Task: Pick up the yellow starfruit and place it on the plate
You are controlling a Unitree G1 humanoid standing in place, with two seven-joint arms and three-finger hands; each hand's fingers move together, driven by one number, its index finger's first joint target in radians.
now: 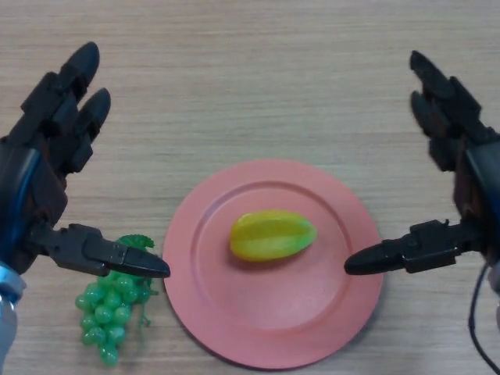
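Note:
The yellow starfruit (pixel 272 235) lies on its side in the middle of the pink plate (pixel 234 328), which sits at the near centre of the wooden table. My left hand (pixel 48 148) hovers open at the left of the plate, its thumb reaching toward the plate's left rim over a bunch of grapes. My right hand (pixel 453 148) hovers open at the right, its thumb pointing at the plate's right rim. Neither hand touches the starfruit.
A bunch of green grapes (pixel 109 308) lies on the table just left of the plate, partly under my left thumb. The wooden tabletop (pixel 258 78) stretches away behind the plate.

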